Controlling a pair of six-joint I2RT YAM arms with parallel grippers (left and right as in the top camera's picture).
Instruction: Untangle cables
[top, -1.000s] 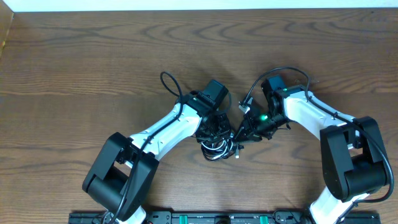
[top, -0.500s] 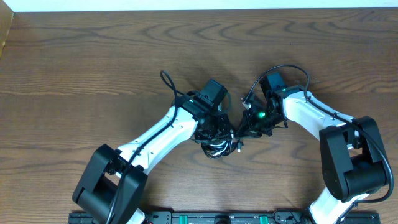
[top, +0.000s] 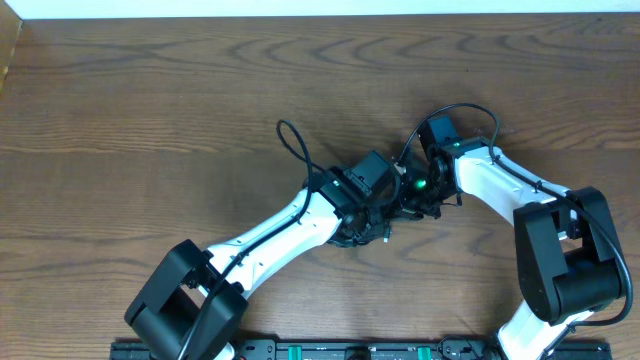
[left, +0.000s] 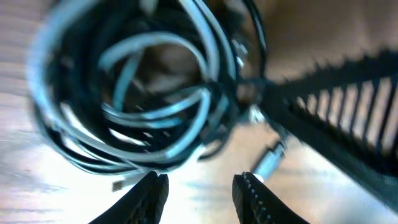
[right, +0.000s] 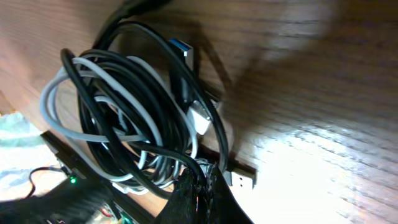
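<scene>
**Asker:** Where are the cables, and what have your pincers got?

**Robot:** The cables (right: 127, 93) lie in one coiled bundle on the tabletop (top: 150, 120), black loops wound through a white one, between my two wrists. From overhead my left arm covers most of it. My right pincer (right: 200, 186) is closed, and a black strand runs straight into its tips, so I judge it has that strand pinched. My left pincer (left: 199, 191) is partly open with nothing between the fingers, hovering just beside the edge of the coil.

**Asker:** How will the bundle behave if you pull?

**Robot:** I expect it to be light and limp. It should drag across the wood as a whole rather than come apart, so one side has to anchor it. The cords look smooth and thin, likely to slide through a loose grip. A hard tug may only tighten the crossings.

**Asker:** So where would you take hold?

**Robot:** At an end, I think. The white plug (right: 200, 118) lies beside the coil, and a metal plug (left: 267, 160) lies free just ahead of my left fingers. A plug is stiff enough to grip firmly and to feed back through the loops.
</scene>
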